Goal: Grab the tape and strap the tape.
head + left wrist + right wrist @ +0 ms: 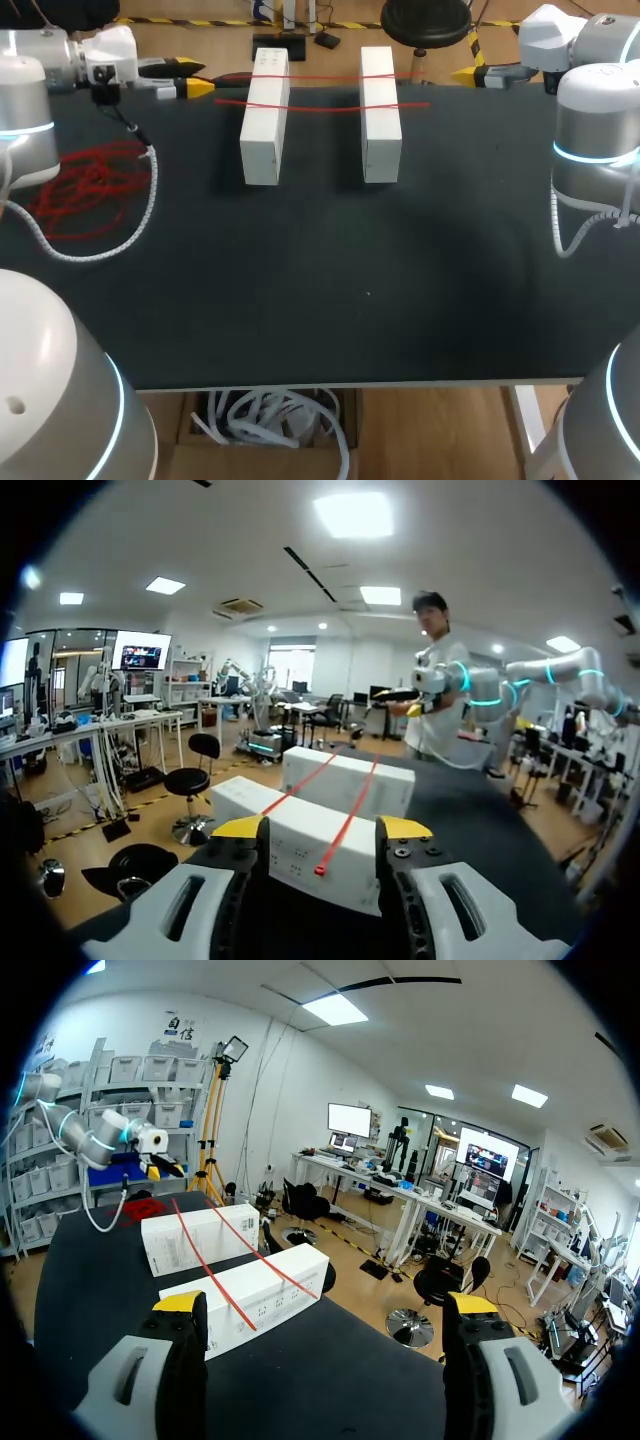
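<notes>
Black table (330, 330) below us, and working outward: a tangled pile of red tape (85, 190) sits at the left side, plain only in the head view (the left wrist camera does not catch it). Next come two white boxes, side by side but apart: left box (265, 118), right box (380, 115). Two red tapes lie across both, the nearer tape (265, 103) and the farther tape (320, 77). The left wrist view shows one tape's end hanging over a box's side, just ahead of the left gripper (322, 828), fingers apart, holding nothing. Far edge, opposite side: right gripper (324, 1304), spread wide, holding nothing.
</notes>
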{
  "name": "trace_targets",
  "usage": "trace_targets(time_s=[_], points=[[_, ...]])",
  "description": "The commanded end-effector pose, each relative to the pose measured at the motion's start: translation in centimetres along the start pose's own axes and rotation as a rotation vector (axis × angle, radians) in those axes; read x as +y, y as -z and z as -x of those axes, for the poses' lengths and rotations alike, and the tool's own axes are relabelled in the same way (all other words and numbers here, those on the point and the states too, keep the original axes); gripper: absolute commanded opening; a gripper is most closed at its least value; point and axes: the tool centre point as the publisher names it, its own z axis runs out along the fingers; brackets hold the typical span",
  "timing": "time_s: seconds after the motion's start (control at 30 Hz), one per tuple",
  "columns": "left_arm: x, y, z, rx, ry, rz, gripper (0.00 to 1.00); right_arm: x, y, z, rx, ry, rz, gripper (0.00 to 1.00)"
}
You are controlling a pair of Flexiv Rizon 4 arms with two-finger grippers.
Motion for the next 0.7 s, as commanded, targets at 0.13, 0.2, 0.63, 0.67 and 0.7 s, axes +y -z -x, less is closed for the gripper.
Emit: trace_targets(time_s=[0.13, 0.2, 0.63, 0.67, 0.7], points=[[0.6, -0.7, 0.7, 0.054, -0.005, -0.008, 0.37, 0.0, 0.0, 0.0, 0.000, 0.000, -0.001, 1.00], [0.8, -0.9, 0.7, 0.072, -0.008, -0.005, 0.38, 0.0, 0.0, 0.0, 0.000, 0.000, -0.001, 1.00], [3.2, -1.4, 0.5, 0.102, -0.018, 0.018, 0.31, 0.0, 0.0, 0.0, 0.000, 0.000, -0.001, 1.00], [3.4, -1.4, 0.5, 0.102, -0.017, 0.021, 0.31, 0.0, 0.0, 0.0, 0.000, 0.000, -0.001, 1.00], [3.6, -1.3, 0.5, 0.100, -0.021, 0.029, 0.34, 0.0, 0.0, 0.0, 0.000, 0.000, -0.001, 1.00]])
